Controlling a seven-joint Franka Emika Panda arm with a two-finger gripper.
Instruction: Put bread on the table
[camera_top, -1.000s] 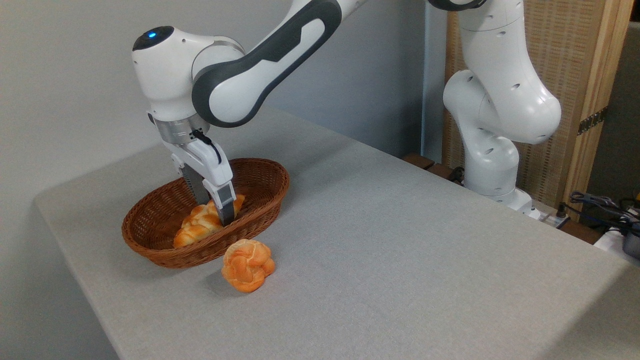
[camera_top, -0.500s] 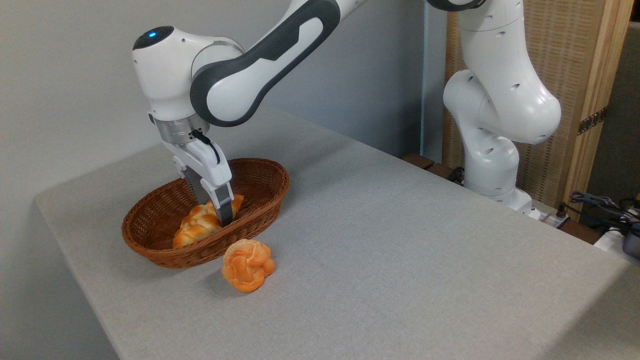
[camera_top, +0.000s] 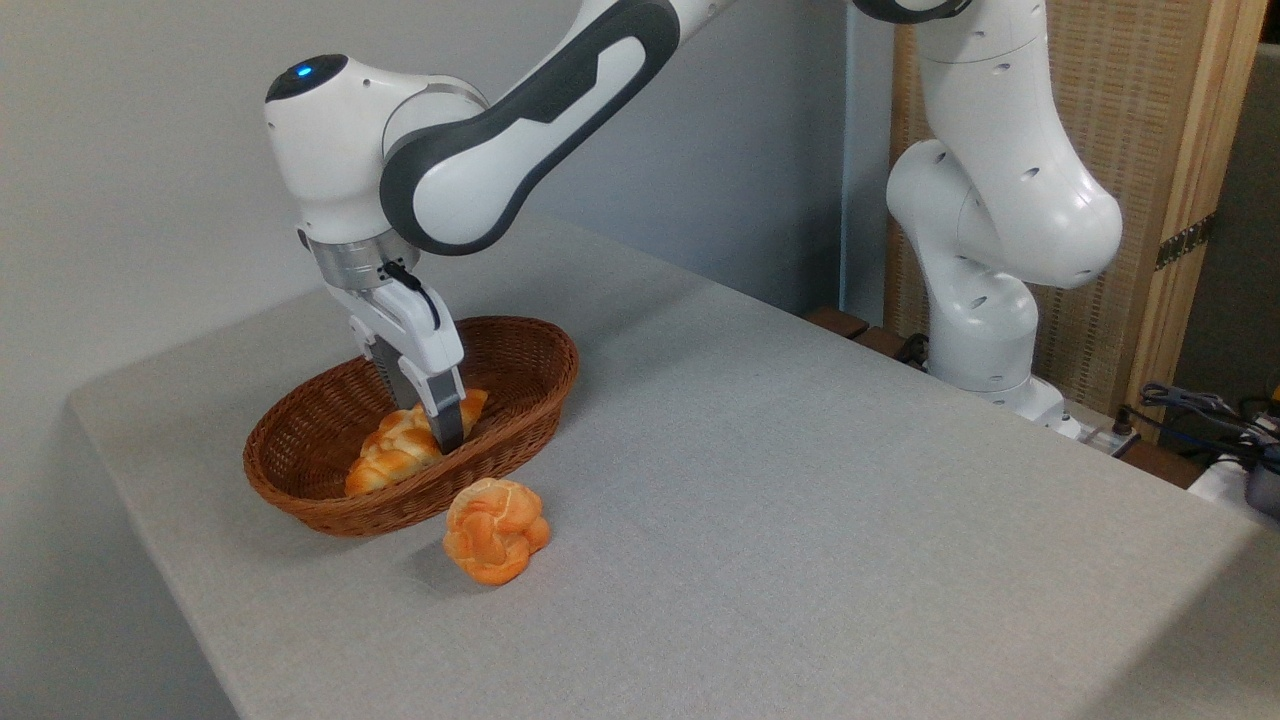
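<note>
Since the bread (camera_top: 400, 450) looks a light, stiff toy loaf, grip it mid-length across the braid. Location: inside the basket (camera_top: 520, 350), between your pincer (camera_top: 428, 425) fingers, not yet clamped. Roll (camera_top: 496, 529): just below, on the table (camera_top: 800, 480).

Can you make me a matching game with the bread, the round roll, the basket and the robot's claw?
Things:
1. braided bread
2. round roll
3. basket
4. gripper

Descriptions:
A. brown wicker, sitting on the grey table
B. lying inside the basket
C. on the table, just in front of the basket
D. reaching down into the basket at the bread

Pairs: 1-B, 2-C, 3-A, 4-D
</note>
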